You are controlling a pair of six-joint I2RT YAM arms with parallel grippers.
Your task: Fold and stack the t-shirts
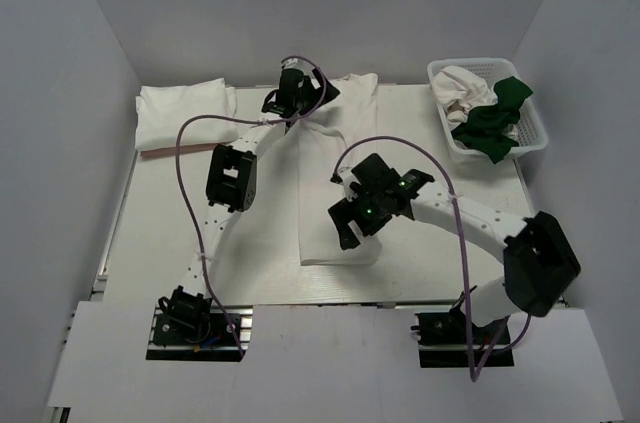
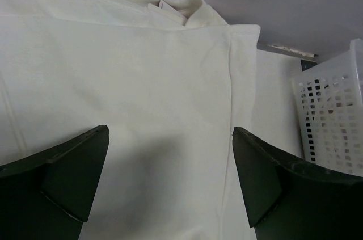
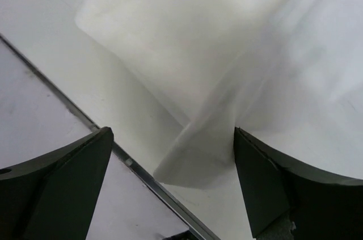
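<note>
A white t-shirt (image 1: 335,158) lies partly folded lengthwise down the middle of the table, collar at the far end. My left gripper (image 1: 291,103) hovers open over its collar end; the left wrist view shows the cloth (image 2: 142,81) between the spread fingers (image 2: 258,172). My right gripper (image 1: 350,228) is open above the shirt's near hem; the right wrist view shows the hem corner (image 3: 187,160) between the fingers (image 3: 266,183). A folded white t-shirt (image 1: 185,113) lies at the far left. A dark green t-shirt (image 1: 495,123) and white ones (image 1: 462,88) fill the basket.
The white lattice basket (image 1: 530,138) stands at the far right and shows in the left wrist view (image 2: 334,126). A metal table edge (image 3: 142,175) runs just in front of the shirt's hem. White walls enclose the table on three sides.
</note>
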